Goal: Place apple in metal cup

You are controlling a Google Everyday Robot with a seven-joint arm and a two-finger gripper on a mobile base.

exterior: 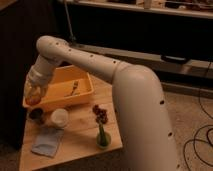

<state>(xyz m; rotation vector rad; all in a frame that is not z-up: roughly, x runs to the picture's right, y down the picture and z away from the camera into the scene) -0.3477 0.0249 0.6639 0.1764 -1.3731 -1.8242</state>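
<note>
Reaching down over the left end of the yellow tray [82, 95], the gripper [34, 96] has its jaws closed on the apple [33, 98], which hangs just above the metal cup [36, 114]. This dark cup stands on the wooden surface [80, 142], just beside the white cup [59, 117]. A blue cloth [47, 142] lies in front of both cups. Further right are a dark red grape bunch [100, 114] and a small green cup [103, 138].
</note>
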